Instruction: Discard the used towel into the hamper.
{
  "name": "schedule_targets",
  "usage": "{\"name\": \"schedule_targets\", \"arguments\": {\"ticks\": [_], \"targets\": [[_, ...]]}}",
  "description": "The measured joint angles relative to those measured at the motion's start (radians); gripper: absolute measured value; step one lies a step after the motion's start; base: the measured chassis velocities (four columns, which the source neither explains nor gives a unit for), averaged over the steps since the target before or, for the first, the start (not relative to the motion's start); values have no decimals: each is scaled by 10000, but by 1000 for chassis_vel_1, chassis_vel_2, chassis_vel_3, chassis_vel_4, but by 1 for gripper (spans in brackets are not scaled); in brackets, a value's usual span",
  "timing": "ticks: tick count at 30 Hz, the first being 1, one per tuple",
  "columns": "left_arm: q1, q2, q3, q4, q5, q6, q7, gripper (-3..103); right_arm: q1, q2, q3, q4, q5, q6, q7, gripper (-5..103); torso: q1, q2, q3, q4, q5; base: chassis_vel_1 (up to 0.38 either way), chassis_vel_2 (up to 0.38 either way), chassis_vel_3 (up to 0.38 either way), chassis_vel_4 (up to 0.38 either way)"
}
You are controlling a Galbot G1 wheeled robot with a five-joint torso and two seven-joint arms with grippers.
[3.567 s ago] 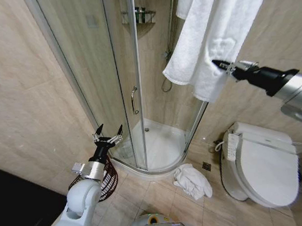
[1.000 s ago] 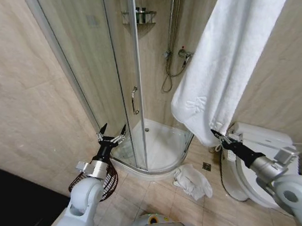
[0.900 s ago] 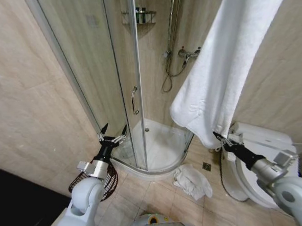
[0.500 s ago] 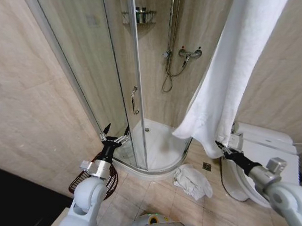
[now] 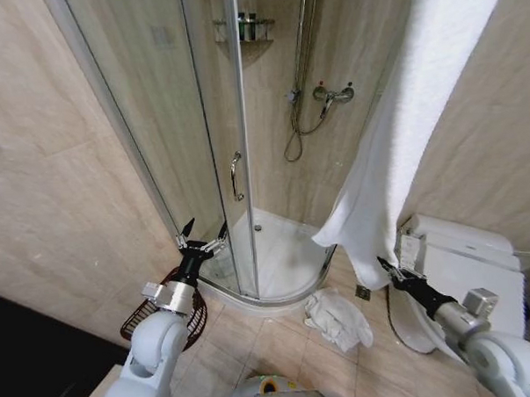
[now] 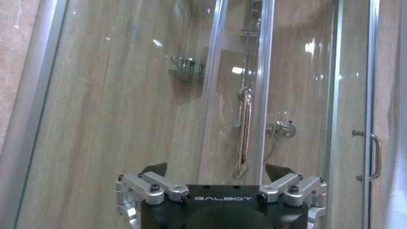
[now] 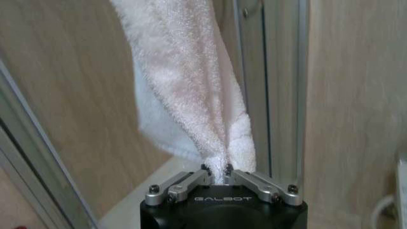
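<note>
Since earlier, the right gripper (image 5: 389, 269) has been lowered, clamped on the hanging towel (image 5: 395, 149); a steady pull toward the hamper (image 5: 138, 320) is advised, left gripper (image 5: 202, 237) spread open

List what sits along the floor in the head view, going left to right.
Hamper → left gripper → shower tray → crumpled towel on the floor → right gripper, pinching the hanging towel → toilet.
</note>
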Motion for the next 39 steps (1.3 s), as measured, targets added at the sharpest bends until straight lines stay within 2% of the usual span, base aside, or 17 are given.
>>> {"name": "schedule_targets", "arguments": {"ticks": [16,20,23,25,26,27,29,33,36,37,39], "targets": [[-9,-60,121,-18,83,-12,17,100,-115,756,-51,-141,-580,493,-293,2,0,0,0,1,0,0,0,0,0],[-13,-59,115,-18,83,-12,17,100,-285,854,148,495,-513,951,-358,2,0,0,0,-1,3,0,0,0,0],[5,-57,97,-18,83,-12,18,100,-300,802,401,1382,-104,1250,-318,2,0,0,0,-1,0,0,0,0,0],[5,-54,91,-16,79,-15,20,100,-164,597,632,2157,410,1125,34,2,0,0,0,-1,-6,0,0,0,0],[-17,-57,94,-10,75,-17,22,100,211,288,860,2715,823,746,602,2,0,0,-1,2,-11,0,0,0,0],[-17,-57,94,-10,75,-17,22,100,211,288,860,2715,823,746,602,2,0,0,-1,2,-11,0,0,0,0],[-41,-67,129,-8,70,-19,22,100,644,-66,1006,2967,979,542,1197,2,0,0,-1,4,-8,0,0,0,0],[-40,-64,140,-9,51,-35,20,100,912,-425,1178,3066,959,672,1757,2,1,-1,0,2,5,0,0,0,0],[-22,-44,91,-9,20,-62,-15,100,1105,-901,1816,3433,1536,889,2408,2,1,-1,0,0,-3,0,0,0,0],[-22,-44,91,-9,20,-62,-15,100,1105,-901,1816,3433,1536,889,2408,2,1,-1,0,0,-3,0,0,0,0],[-12,-42,90,-8,12,-96,-84,100,1198,-1383,2517,3611,2265,919,2743,2,0,0,0,0,-4,0,0,0,0]]}}
